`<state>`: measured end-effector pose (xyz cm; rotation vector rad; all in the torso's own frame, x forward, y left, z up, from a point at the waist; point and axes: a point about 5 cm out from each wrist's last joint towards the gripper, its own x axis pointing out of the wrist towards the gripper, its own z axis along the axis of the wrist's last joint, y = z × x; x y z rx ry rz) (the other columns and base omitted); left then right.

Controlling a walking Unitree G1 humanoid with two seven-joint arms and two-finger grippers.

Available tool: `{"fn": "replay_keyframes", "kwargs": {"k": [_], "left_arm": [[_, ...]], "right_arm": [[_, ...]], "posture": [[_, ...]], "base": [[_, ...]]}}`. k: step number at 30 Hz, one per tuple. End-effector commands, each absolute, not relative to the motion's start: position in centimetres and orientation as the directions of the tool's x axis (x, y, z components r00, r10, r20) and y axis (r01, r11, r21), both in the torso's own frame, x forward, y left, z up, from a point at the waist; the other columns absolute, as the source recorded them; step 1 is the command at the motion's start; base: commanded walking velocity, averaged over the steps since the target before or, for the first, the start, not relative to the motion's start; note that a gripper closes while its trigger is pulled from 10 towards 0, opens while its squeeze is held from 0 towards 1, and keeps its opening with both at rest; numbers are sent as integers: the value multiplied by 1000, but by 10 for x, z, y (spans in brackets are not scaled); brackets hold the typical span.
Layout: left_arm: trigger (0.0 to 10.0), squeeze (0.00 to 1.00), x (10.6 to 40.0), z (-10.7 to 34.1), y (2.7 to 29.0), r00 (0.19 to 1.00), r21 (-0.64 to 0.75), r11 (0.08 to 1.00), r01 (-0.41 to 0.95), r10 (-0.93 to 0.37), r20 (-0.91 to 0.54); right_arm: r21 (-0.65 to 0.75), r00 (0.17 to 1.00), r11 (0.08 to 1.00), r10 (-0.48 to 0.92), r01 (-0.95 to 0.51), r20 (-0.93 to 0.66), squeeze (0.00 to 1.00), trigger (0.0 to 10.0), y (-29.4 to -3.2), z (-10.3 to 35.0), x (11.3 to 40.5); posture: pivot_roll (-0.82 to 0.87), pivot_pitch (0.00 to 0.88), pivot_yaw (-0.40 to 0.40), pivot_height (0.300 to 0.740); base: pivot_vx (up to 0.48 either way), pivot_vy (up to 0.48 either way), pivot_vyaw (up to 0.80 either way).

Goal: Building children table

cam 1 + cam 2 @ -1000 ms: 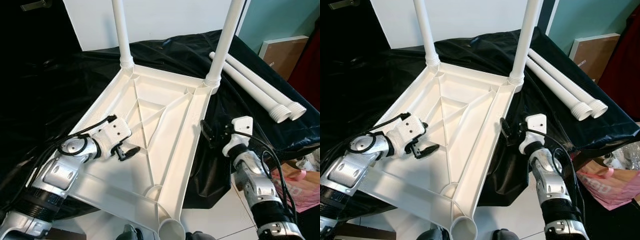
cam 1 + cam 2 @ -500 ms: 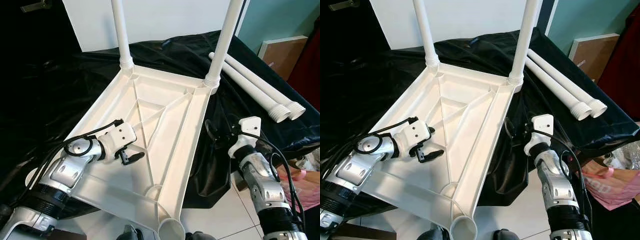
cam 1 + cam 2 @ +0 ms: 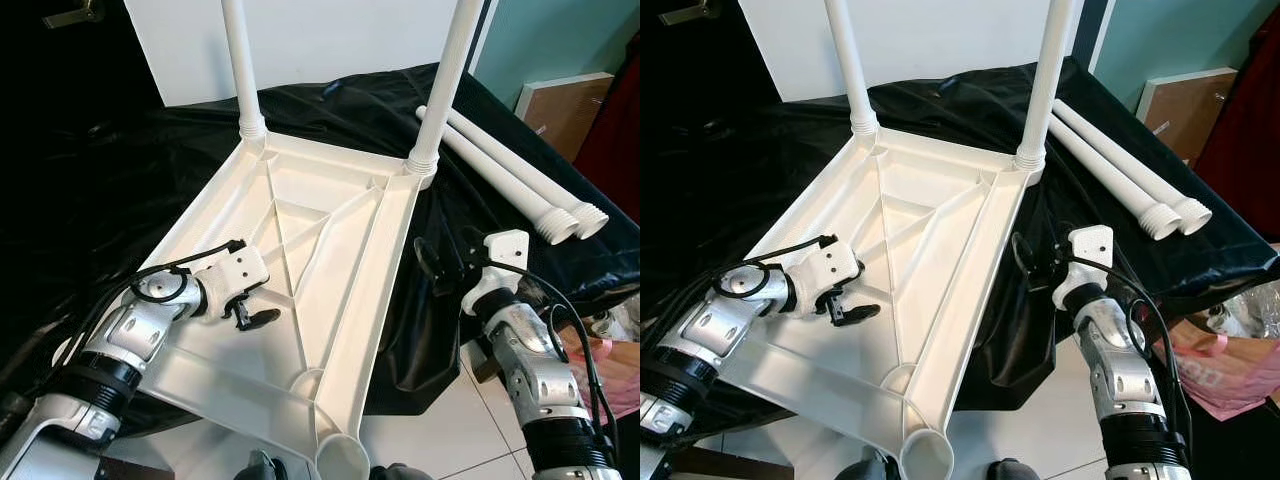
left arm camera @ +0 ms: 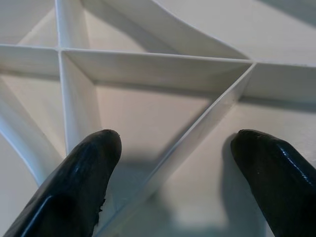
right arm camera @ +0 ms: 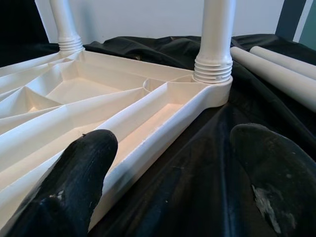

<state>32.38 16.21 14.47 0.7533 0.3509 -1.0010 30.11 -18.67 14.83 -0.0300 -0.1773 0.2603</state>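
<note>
- The left gripper [image 3: 252,316] hangs low over the ribbed underside of the white table top [image 3: 330,215], its two black fingers [image 4: 84,182] spread apart with nothing between them; a thin white rib runs on a slant through the gap.
- From the left wrist view, the fingertips sit just above a triangular pocket formed by crossing ribs; whether they touch the plastic cannot be told.
- The right gripper [image 3: 440,262] hovers just beside the right edge of the table top, over the black sheet [image 3: 120,170], fingers [image 5: 74,182] wide apart and holding nothing.
- In the right wrist view, the nearer long side rail of the table top runs away from the fingers toward a screwed-in leg.
- The table top lies upside down on the black sheet, its near corner reaching past the sheet's edge over the pale tiled floor [image 3: 440,430], with an open round socket [image 3: 343,459] at that corner.
- Two white legs stand upright in the far corners: the left leg [image 3: 241,70] and the right leg [image 3: 445,85].
- Two loose legs [image 3: 520,180] lie side by side on the sheet to the right, close to the right gripper, threaded ends toward the robot.
- A brown board [image 3: 565,105] leans against the teal wall [image 3: 560,40] at the far right.
</note>
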Motion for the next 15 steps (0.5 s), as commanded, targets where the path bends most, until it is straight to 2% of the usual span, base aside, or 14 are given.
{"fn": "replay_keyframes", "kwargs": {"k": [1,3,5,8,9,10,11,15], "left_arm": [[10000,0,322,135,170,483,362,320,875,-602,-635],[10000,0,322,134,170,478,356,319,878,-594,-647],[7451,0,323,132,170,465,352,304,885,-588,-661],[7451,0,323,131,170,458,350,295,889,-589,-666],[824,0,323,131,168,449,342,291,893,-595,-667],[824,0,323,131,168,449,342,291,893,-595,-667],[0,0,324,131,165,444,342,284,896,-599,-666],[0,0,325,131,158,446,339,291,895,-610,-655]], "right_arm": [[-49,955,968,251,-247,156,0,10000,-189,146,299],[-50,955,968,251,-246,156,0,10000,-190,147,299],[-51,956,968,251,-246,155,0,10000,-191,148,299],[-51,956,968,250,-245,154,0,10000,-191,148,299],[-51,956,968,249,-244,153,0,10000,-191,148,299],[-51,956,968,249,-244,153,0,10000,-191,148,299],[-50,957,969,248,-243,152,0,10000,-192,148,299],[-49,957,969,247,-243,150,0,10000,-191,148,298]], "posture": [[-89,128,38,740],[-89,128,38,740],[-90,131,42,740],[-90,131,42,740],[-90,132,45,740],[-90,132,45,740],[-89,134,45,740],[-86,137,48,740]], "base": [[0,0,0],[0,0,0],[0,0,0],[0,0,0],[0,0,0],[0,0,0],[0,0,0],[0,0,0]]}}
